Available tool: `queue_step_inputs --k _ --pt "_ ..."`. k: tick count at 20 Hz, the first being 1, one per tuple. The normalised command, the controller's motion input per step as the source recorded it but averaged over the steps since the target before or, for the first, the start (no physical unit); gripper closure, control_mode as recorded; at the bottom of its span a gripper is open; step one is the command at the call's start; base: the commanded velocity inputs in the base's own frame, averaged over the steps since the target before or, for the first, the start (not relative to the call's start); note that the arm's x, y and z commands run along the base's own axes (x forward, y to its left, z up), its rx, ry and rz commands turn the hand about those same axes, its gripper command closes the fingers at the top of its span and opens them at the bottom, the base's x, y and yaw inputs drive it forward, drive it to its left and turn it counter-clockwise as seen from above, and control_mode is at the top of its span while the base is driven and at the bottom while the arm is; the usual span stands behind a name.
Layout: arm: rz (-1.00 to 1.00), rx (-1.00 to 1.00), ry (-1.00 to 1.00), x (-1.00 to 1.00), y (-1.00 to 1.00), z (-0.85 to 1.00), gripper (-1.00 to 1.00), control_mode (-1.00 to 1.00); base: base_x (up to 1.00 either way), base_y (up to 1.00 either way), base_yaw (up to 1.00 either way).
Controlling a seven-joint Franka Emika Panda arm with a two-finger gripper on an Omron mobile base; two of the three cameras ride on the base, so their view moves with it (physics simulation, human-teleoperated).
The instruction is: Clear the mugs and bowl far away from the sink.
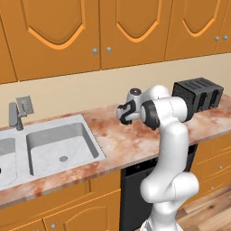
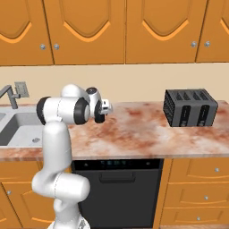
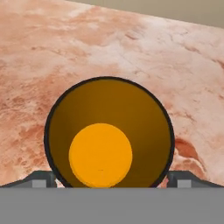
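Black toaster (image 2: 190, 108) on marble counter (image 2: 143, 134), right

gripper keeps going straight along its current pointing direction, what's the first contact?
Most likely the black mug: in the hand view its orange inside sits dead ahead, and the open gripper has a fingertip on either side of the rim. Past it lies the marbled counter. How far off the mug is, I cannot tell.

Orange wood cabinets (image 2: 125, 31), beige wall (image 1: 67, 92), marbled counter (image 2: 147, 129), black dishwasher (image 2: 117, 192), wood floor (image 1: 212, 212).

One mug (image 3: 109, 133), one toaster (image 2: 190, 107), one sink (image 1: 54, 146).
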Motion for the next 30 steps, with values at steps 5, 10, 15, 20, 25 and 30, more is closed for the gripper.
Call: queue_step_inputs --k 5,10,15,20,25,30 --pt "0.00 0.02 -0.09 0.04 0.00 -0.18 1.00 -1.00 0.00 0.00 0.00" --pt "0.00 0.03 -0.06 0.00 0.00 -0.19 1.00 -1.00 0.00 0.00 0.00" --pt "0.00 0.03 0.00 0.00 -0.01 -0.07 1.00 -1.00 0.00 0.00 0.00" --pt "0.00 0.05 0.00 -0.01 -0.10 0.05 1.00 -1.00 0.00 0.00 0.00" --pt "0.00 0.04 0.00 -0.16 -0.07 0.25 1.00 -1.00 0.00 0.00 0.00" --pt "0.00 0.00 0.00 -0.37 -0.03 0.44 1.00 -1.00 0.00 0.00 0.00"
